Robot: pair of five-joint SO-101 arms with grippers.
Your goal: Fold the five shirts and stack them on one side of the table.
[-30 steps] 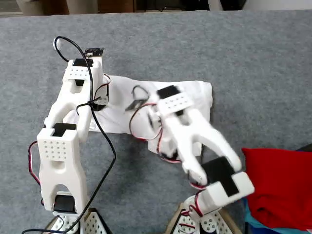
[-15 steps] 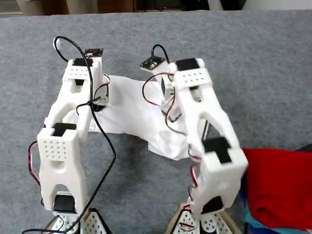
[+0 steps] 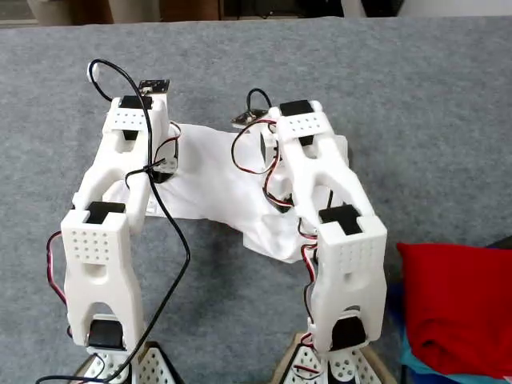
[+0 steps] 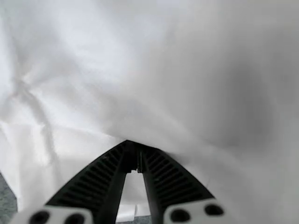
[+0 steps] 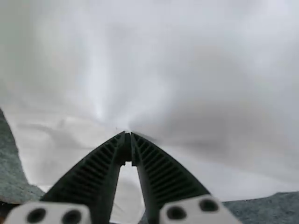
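The left tool (image 4: 136,158) and right tool (image 5: 127,142) each pinch the white shirt (image 3: 216,180) on the grey surface (image 3: 416,96); a red shirt (image 3: 460,304) lies nearby.

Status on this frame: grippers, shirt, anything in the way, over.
Left gripper shut on white shirt. Right gripper shut on it too. Shirt rumpled on the table. Red shirt piled by right arm's base, not in the way.
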